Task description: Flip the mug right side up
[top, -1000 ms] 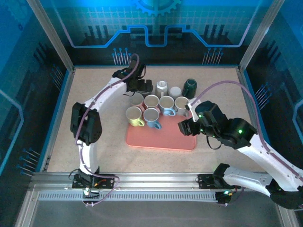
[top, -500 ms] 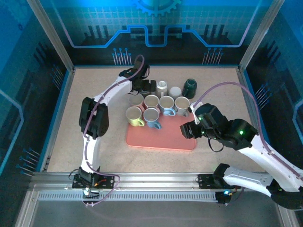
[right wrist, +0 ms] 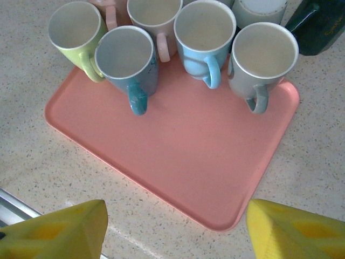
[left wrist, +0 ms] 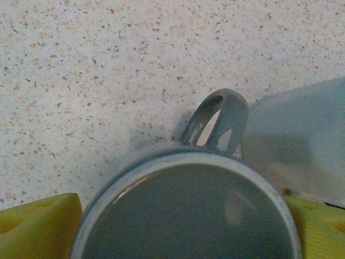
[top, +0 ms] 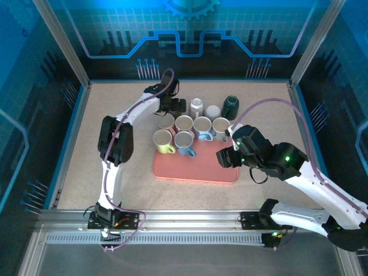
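Left jaws close around a grey mug (left wrist: pixel 188 216), right jaws (right wrist: pixel 175 226) spread above the pink tray (right wrist: pixel 194 156).

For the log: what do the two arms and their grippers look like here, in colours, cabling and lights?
Both arms have white link shells with black joint housings, and a purple-grey cable loops along each. The right arm's black wrist housing carries small green lights. The left gripper and right gripper look black from above, while their fingers show yellow in the wrist views.

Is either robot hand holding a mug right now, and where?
The left gripper has a grey mug between its fingers, not yet gripped. The right gripper holds nothing.
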Robot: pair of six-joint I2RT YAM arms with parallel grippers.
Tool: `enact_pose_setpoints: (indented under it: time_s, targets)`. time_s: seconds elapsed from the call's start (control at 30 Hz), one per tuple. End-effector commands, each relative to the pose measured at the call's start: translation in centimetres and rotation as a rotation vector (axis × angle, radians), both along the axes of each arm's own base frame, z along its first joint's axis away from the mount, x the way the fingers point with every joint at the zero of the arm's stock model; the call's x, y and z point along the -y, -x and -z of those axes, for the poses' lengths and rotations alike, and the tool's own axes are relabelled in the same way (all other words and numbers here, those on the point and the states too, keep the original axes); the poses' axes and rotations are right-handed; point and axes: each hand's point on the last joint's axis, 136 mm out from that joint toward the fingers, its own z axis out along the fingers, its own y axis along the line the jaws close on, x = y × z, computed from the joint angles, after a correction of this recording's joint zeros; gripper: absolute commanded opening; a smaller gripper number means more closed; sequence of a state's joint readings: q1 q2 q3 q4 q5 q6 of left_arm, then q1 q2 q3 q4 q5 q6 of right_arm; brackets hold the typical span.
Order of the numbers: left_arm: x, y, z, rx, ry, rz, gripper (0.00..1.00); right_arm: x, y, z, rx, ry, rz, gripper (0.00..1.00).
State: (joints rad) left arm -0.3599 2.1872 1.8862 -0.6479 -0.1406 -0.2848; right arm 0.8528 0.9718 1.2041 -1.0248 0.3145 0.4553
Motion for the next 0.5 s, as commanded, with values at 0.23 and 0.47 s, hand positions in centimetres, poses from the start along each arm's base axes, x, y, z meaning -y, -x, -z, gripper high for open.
enact_pose_setpoints:
  time_s: [0.23,0.47]
  targets:
    - [-1.0,-2.3,1.4,-0.006,-0.052,0.022,0.71,-0.5,-0.1,0.4,-0.003,0.000,-0.004,0.69]
    - [-2.9,-3.0,-2.4,0.057,-0.006,-0.044,0.52,-0.8,-0.3,-0.5,0.017,-0.011,-0.018,0.67]
